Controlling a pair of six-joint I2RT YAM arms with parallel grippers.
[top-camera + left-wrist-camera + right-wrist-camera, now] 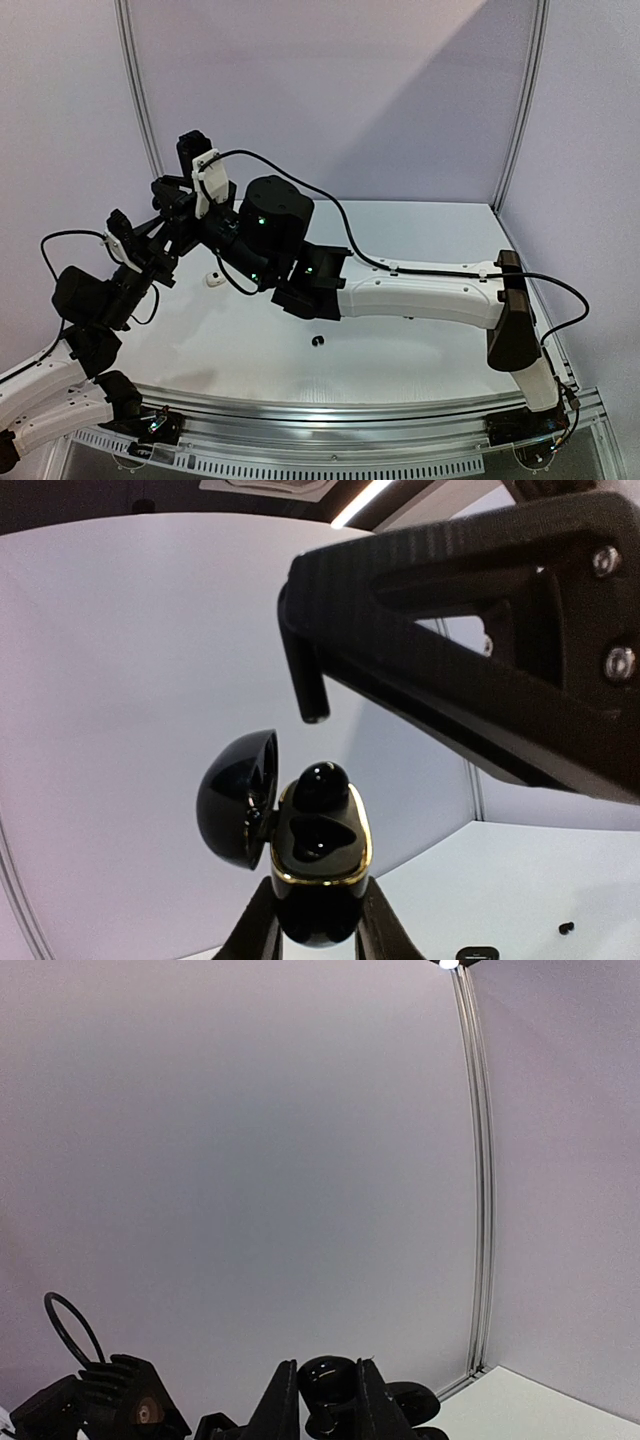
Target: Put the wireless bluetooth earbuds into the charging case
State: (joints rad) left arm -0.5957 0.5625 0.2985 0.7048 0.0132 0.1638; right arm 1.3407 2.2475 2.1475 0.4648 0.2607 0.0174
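Between the clamped fingers of the left gripper (320, 927) stands the case (318, 852) (black, gold-rimmed), lid (235, 800) hinged open. One glossy black earbud (320, 783) pokes from its upper well. Just above is the right gripper (325, 1372); whether it grips, I cannot tell. A loose earbud (319, 341) lies on the table (420, 340).

case (320, 865) in left gripper (318, 910) | earbud (322, 780) in case | second earbud (319, 341) on table (420, 355)

Top: high behind arms (420, 295), looking down on table (430, 345). Both wrists: close, tilted up, sharing back wall (250, 1160).
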